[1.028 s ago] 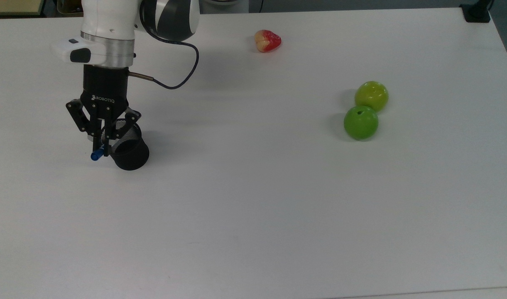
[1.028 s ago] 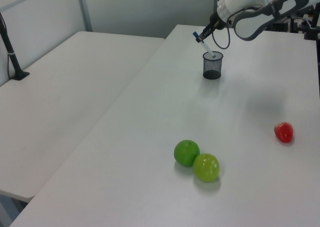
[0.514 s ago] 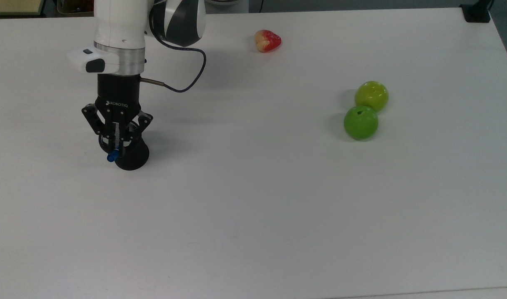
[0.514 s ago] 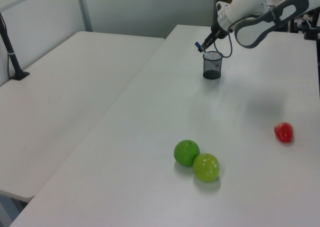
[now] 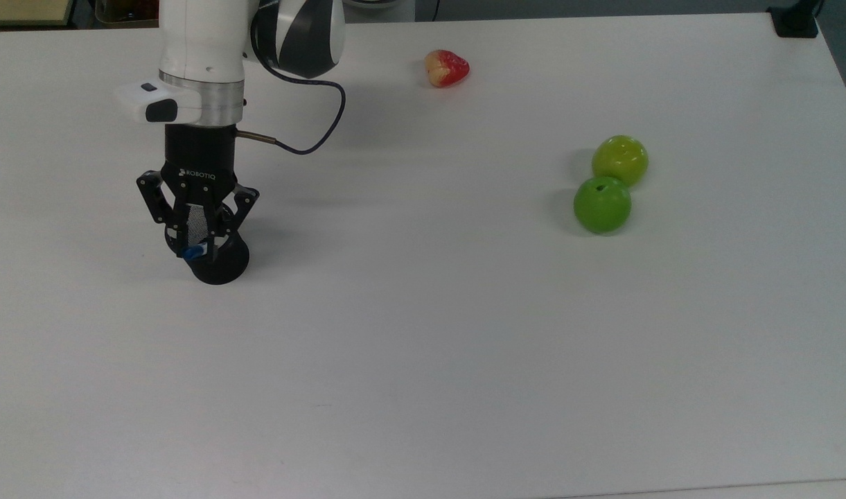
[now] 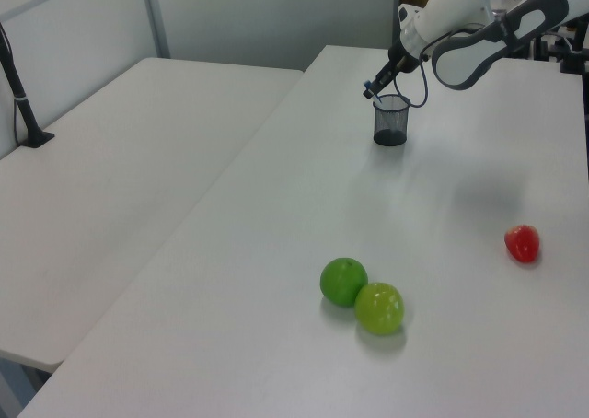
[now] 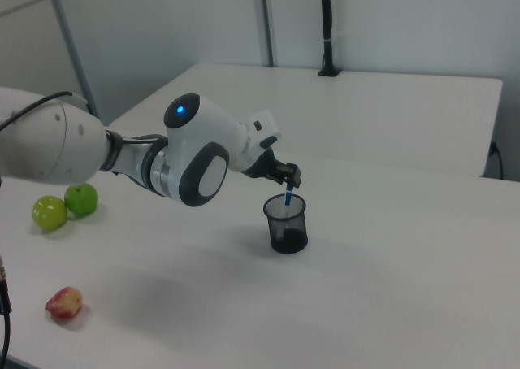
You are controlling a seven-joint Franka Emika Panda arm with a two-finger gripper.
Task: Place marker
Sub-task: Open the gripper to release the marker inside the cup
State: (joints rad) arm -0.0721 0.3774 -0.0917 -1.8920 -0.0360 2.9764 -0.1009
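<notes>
A black mesh cup [image 5: 223,265] stands on the white table [image 5: 423,346] at the top view's left. My gripper [image 5: 199,240] hangs right over its rim, opening to let go of the marker [image 5: 195,250]. In the top view only the marker's blue end pokes out below the fingers. The right view shows the marker [image 7: 287,199] running from the gripper [image 7: 286,179] down into the cup [image 7: 286,227]. In the left view the gripper [image 6: 379,79] is tilted above the cup [image 6: 390,125], with a blue tip of the marker [image 6: 369,90] at the rim's left.
Two green apples [image 5: 620,159] [image 5: 602,204] lie touching at the top view's right. A red and yellow fruit [image 5: 447,68] sits near the far edge. A black post base [image 5: 795,21] occupies the top right corner. The arm's cable [image 5: 312,135] loops beside the wrist.
The gripper shifted towards the top view's right until it was over the cup, then sank a little. The marker's blue end moved from beside the cup to its mouth.
</notes>
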